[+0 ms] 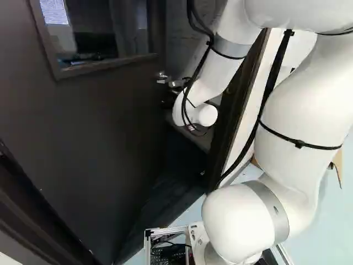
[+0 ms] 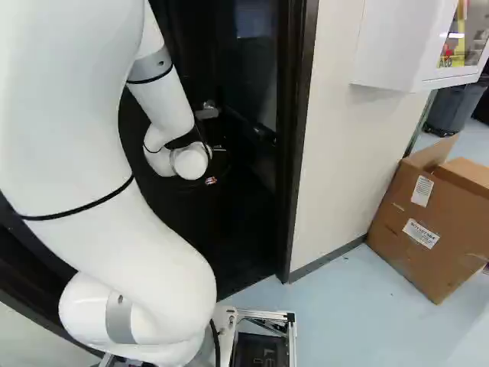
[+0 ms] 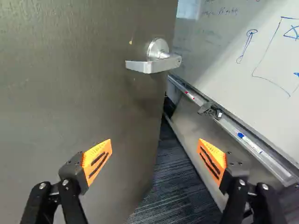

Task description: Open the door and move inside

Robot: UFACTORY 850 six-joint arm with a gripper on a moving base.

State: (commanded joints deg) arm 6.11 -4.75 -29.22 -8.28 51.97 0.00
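One cardboard box (image 2: 428, 229), seemingly open, hides its contents; the hand (image 1: 168, 100) stands spread apart near the ajar door (image 1: 94, 127).

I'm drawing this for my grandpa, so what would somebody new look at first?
Probably the big white arm, bending down the right of the left base view. Next, the bright orange pads of the open gripper in the wrist view, with a shiny silver handle on the dark door ahead of them. The brown cardboard box at the right of the right base view stands out too.
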